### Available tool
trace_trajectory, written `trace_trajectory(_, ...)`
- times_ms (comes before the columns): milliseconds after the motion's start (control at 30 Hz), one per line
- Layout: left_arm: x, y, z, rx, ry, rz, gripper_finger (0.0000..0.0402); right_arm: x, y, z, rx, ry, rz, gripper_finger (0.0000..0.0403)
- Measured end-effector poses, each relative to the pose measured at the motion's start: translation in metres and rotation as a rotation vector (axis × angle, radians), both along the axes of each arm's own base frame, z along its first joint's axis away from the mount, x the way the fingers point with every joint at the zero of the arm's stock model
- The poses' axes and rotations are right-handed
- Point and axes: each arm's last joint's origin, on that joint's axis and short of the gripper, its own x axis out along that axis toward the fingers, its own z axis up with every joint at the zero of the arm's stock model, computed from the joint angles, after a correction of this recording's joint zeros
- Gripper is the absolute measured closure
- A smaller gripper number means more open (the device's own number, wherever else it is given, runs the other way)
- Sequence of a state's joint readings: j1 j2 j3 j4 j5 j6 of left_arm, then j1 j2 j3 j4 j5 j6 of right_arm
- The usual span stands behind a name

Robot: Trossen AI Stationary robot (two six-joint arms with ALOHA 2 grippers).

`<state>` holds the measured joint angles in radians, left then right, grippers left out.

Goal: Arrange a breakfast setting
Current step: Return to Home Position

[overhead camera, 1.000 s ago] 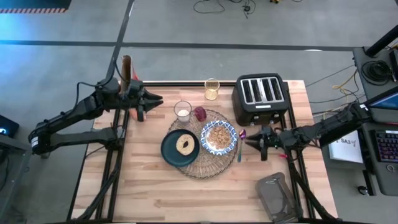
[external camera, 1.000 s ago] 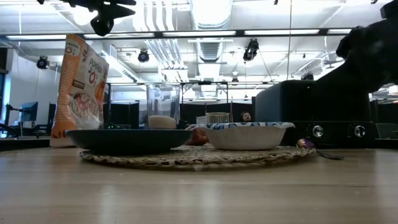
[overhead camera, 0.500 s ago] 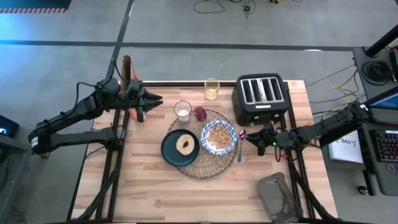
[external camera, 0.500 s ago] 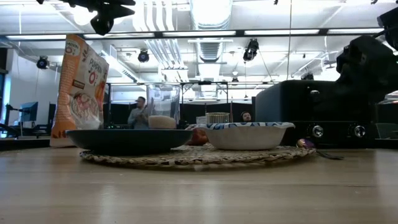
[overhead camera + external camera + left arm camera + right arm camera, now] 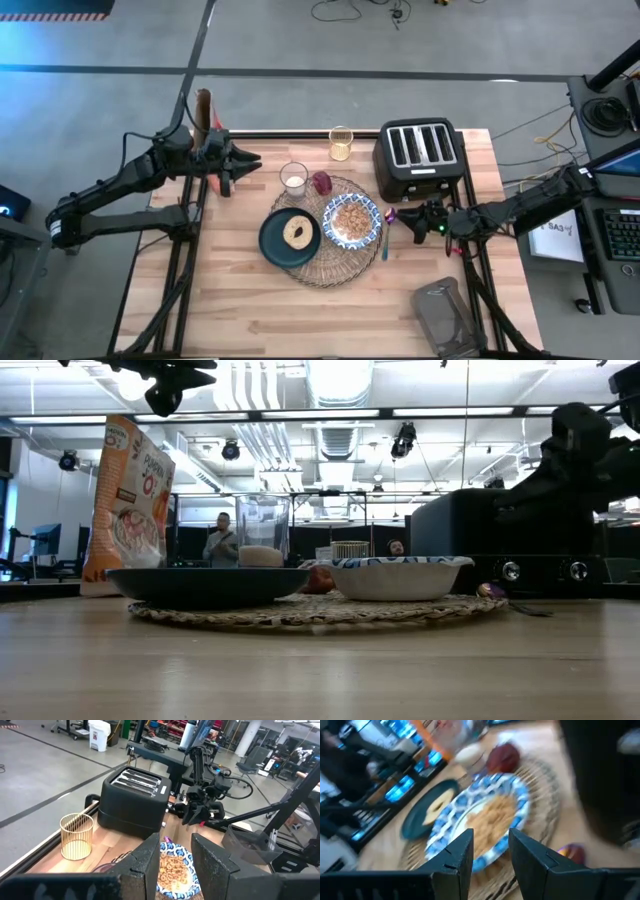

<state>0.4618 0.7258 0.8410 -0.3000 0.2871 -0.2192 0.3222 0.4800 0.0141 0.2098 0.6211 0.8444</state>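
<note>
Round placemat (image 5: 325,272) mid-worktop (image 5: 250,310) carries teal plate (image 5: 268,240) and, touching it on the right, patterned bowl (image 5: 331,214) of cereal. Glass (image 5: 293,179) and red apple (image 5: 321,183) sit at the mat's far edge. Spoon (image 5: 385,240) lies just right of the mat. Right gripper (image 5: 405,219) hovers beside spoon, in front of toaster (image 5: 420,155), 2 fingers apart, empty. Left gripper (image 5: 252,162) at far-left of worktop, fingers apart, empty.

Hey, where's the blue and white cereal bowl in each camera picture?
High view: bowl, centre, on the placemat's right half.
Low view: bowl, right of centre.
Left wrist view: bowl, framed by the left pincer.
Right wrist view: bowl, just beyond the right pincer.
Shared landmark: black toaster beside it.
</note>
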Motion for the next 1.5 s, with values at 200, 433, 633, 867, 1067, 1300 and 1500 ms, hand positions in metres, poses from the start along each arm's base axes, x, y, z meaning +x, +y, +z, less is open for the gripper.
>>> trace_trajectory(200,0.000,0.000,0.000,-0.005,-0.001,0.000,0.0306,0.002,0.003,0.001,-0.024,0.020,0.108,0.0289)
trace_trajectory(433,0.000,0.000,0.000,-0.007,-0.001,-0.001,0.0306,0.002,0.002,0.002,-0.006,0.006,0.078,0.0289)
trace_trajectory(633,0.000,0.000,0.000,-0.008,-0.001,-0.001,0.0306,0.002,0.002,0.002,0.018,-0.004,0.059,0.0289)
trace_trajectory(867,0.000,0.000,0.000,-0.015,-0.002,0.000,0.0306,-0.008,-0.011,0.002,-0.014,-0.087,-0.416,0.0289)
trace_trajectory(1067,-0.001,0.000,0.000,-0.033,-0.006,0.003,0.0306,-0.009,-0.013,0.009,-0.015,-0.165,-0.515,0.0289)
trace_trajectory(1300,-0.001,-0.001,0.001,-0.024,-0.009,0.002,0.0306,-0.009,-0.013,0.009,-0.030,-0.147,-0.490,0.0287)
trace_trajectory(1500,-0.001,-0.001,0.001,-0.023,-0.009,0.002,0.0306,-0.008,-0.013,0.009,-0.032,-0.143,-0.486,0.0288)
